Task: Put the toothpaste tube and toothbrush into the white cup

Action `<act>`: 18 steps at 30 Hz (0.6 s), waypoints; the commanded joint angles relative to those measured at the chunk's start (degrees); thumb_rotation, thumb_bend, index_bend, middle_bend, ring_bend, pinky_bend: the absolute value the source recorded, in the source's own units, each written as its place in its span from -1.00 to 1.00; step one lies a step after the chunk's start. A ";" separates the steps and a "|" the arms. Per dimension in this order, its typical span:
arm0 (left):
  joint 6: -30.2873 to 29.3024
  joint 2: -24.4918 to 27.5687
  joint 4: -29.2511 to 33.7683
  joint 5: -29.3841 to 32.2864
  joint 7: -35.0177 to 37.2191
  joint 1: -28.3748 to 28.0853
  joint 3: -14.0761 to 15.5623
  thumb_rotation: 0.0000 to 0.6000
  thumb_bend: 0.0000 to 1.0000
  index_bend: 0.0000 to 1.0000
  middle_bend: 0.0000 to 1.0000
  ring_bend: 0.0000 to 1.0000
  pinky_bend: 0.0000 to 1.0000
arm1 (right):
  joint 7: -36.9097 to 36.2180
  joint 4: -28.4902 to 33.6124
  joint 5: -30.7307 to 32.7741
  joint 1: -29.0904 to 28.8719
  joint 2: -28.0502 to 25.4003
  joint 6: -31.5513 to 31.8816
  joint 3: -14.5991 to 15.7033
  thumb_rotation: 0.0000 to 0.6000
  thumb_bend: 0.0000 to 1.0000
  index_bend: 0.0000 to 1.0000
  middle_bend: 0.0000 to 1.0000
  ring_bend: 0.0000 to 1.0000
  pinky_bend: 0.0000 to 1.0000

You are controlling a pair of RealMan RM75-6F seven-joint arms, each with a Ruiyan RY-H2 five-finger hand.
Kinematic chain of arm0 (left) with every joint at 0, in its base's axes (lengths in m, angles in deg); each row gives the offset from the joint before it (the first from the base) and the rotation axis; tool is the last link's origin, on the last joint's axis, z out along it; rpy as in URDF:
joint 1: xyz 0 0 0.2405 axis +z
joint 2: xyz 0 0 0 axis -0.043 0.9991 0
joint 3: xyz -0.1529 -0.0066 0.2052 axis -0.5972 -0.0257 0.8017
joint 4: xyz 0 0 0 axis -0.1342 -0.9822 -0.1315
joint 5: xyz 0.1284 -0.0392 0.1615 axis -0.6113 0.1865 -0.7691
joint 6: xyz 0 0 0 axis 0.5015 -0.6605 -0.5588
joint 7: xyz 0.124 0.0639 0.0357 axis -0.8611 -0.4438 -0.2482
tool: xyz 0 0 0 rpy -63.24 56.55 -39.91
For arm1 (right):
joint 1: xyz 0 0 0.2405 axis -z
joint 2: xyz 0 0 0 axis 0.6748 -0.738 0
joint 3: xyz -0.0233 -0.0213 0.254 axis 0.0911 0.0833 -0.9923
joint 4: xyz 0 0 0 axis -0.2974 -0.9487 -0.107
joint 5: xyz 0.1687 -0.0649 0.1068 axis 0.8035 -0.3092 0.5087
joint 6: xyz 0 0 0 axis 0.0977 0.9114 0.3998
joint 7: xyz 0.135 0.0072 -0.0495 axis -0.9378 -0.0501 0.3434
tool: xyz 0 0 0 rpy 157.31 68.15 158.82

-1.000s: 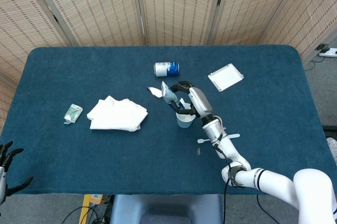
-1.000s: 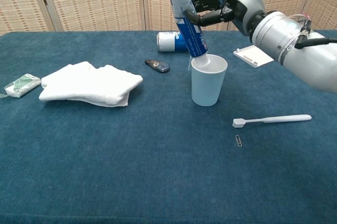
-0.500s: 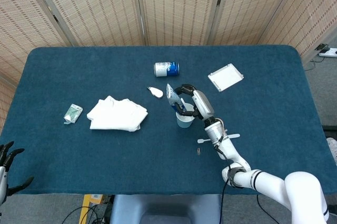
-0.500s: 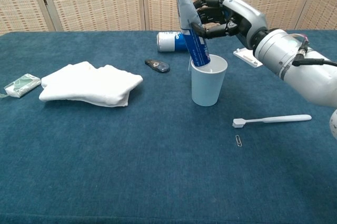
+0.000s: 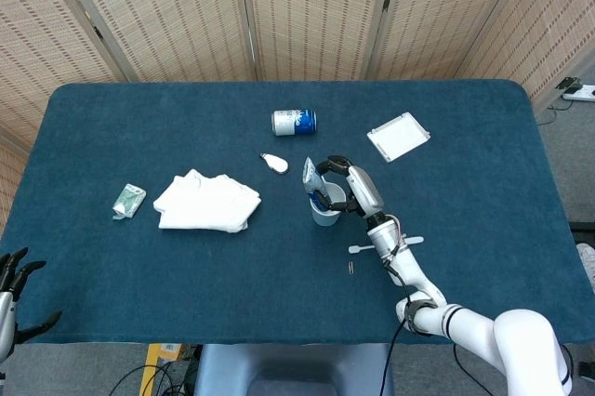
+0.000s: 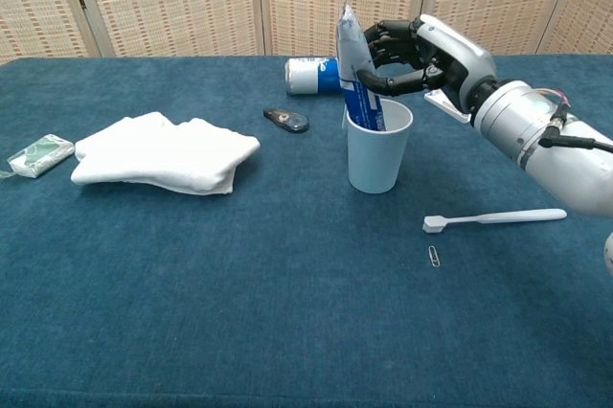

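White toothbrush (image 6: pixel 495 219) lying untouched on the near surface (image 6: pixel 239 312); half the task outstanding.
Beyond it, the right hand (image 6: pixel 421 49) is grasping the toothpaste tube (image 6: pixel 356 78), standing upright inside the white cup (image 6: pixel 377 147); release pending. Left hand (image 5: pixel 14 303) idling, fingers spread.

One cup (image 6: pixel 380 151), one toothpaste tube (image 6: pixel 356 71), one toothbrush (image 6: pixel 495 219), one can (image 6: pixel 308 76), one paperclip (image 6: pixel 434 256).

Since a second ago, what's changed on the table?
The right hand has lowered the toothpaste tube down into the white cup and still holds its upper end. The toothbrush, folded cloth and can haven't moved.
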 commanded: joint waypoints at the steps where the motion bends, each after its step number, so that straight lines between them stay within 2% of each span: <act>1: -0.04 0.01 0.05 -0.03 -0.05 -0.02 -0.02 1.00 -0.59 -0.48 -0.80 -0.93 -0.71 | -0.68 -0.76 -0.63 0.31 0.34 0.60 0.52 1.00 -0.42 0.14 -0.04 -0.35 -0.66; 10: 0.09 -0.04 0.04 -0.06 -0.07 -0.04 0.10 1.00 -0.59 -0.49 -0.80 -0.93 -0.71 | -0.42 -1.82 -1.75 1.74 -0.29 2.42 1.74 1.00 -0.44 -0.12 -0.17 -0.44 -0.66; 15: 0.12 -0.13 -0.05 -0.08 -0.05 -0.16 -0.01 1.00 -0.59 -0.49 -0.80 -0.93 -0.71 | 0.38 -0.61 -2.06 2.66 -2.17 2.09 2.65 1.00 -0.52 -0.53 -0.34 -0.57 -0.67; 18: 0.28 -0.21 0.00 -0.23 -0.25 -0.34 -0.01 1.00 -0.59 -0.49 -0.80 -0.93 -0.71 | 1.18 0.35 -2.34 3.04 -3.24 2.04 3.08 1.00 -0.55 -0.64 -0.40 -0.61 -0.68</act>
